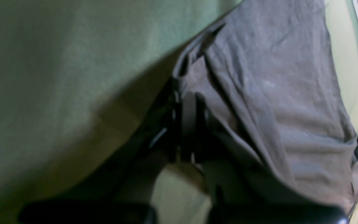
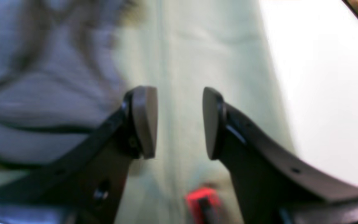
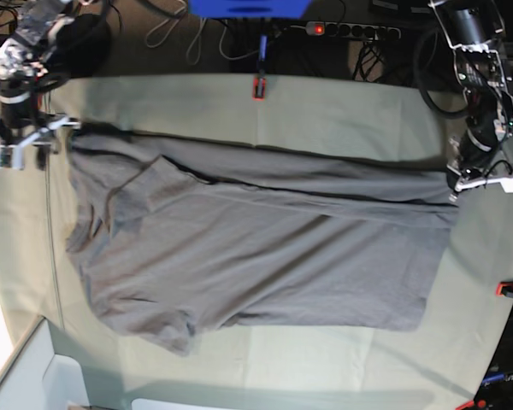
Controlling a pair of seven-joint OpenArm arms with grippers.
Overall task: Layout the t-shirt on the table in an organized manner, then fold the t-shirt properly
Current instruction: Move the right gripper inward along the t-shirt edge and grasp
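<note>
Pale sage-green cloth covers the surface (image 3: 342, 111) that fills most of my base view, with dark cables and a power strip (image 3: 350, 31) beyond its far edge. Spread across the middle of it lies the t-shirt (image 3: 265, 256), dark grey, mostly flat, running from the left side to the right side of the view. A long fold runs along its far portion, and the left end is rumpled, with a sleeve doubled over near the far left corner. The near left corner is wrinkled too.

My left gripper (image 3: 477, 175) sits at the far right corner of the t-shirt in the base view. Through the left wrist camera I see its dark fingers (image 1: 188, 124) pressed together with a bunched edge of grey fabric pinched between them, the cloth draping away to the right.

My right gripper (image 2: 179, 123) is at the far left corner in the base view, just beside the shirt's edge. Its two fingers stand apart with a clear gap, and nothing is between them; only green cloth shows through the gap, with blurred grey fabric off to the left.

Small red clips mark the edges: one (image 3: 258, 87) at the far edge, another (image 3: 506, 290) at the right.
</note>
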